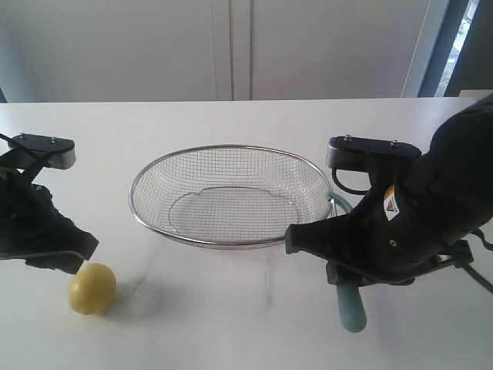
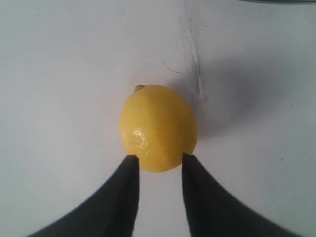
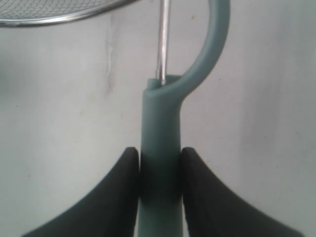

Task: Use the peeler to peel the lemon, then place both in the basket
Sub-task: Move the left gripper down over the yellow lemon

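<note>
One end of the lemon (image 2: 158,126) sits between the left pincer's (image 2: 160,157) parted tips.

Shiny metal wire-mesh basket (image 1: 227,147), matt plastic peeler (image 3: 160,128), slightly glossy lemon (image 2: 158,126), smooth table (image 1: 231,316)

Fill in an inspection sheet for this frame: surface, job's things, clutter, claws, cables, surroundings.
Surface: white table, faint scuffs.
Job's things: lemon on the table, left of the basket, which is empty; peeler right of it.
Clutter: nothing seen.
Claws: left claw jaws apart, tips flanking the lemon's end; right claw shut on the peeler handle.
Cables: black loops on the right side.
Surroundings: pale wall panels; window strip far right.
</note>
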Available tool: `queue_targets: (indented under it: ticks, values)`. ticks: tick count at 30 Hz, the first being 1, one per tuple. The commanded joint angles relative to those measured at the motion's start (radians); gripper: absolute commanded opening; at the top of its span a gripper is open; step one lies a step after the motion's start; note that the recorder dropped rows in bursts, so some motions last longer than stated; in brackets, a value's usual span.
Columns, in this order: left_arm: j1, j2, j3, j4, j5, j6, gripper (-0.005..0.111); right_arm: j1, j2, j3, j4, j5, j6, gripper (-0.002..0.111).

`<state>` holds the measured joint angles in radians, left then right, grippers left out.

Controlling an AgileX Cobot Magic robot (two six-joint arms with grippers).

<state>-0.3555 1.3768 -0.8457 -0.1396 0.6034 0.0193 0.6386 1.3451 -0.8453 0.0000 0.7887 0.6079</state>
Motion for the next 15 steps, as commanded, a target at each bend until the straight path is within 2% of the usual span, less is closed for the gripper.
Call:
queue_targets:
  ticks: [1, 8, 15]
  values:
    - [-0.006, -0.003, -0.004, -0.009, 0.018, -0.004, 0.054, -0.001, -0.010, -0.001, 0.000, -0.003, -0.002, 0.000]
    - [-0.006, -0.003, -0.004, -0.009, 0.018, -0.012, 0.074, -0.001, -0.010, -0.001, 0.000, -0.009, -0.002, 0.000]
    - [-0.006, -0.002, -0.004, -0.009, -0.002, -0.025, 0.079, -0.001, -0.010, -0.001, 0.000, -0.009, -0.002, 0.000]
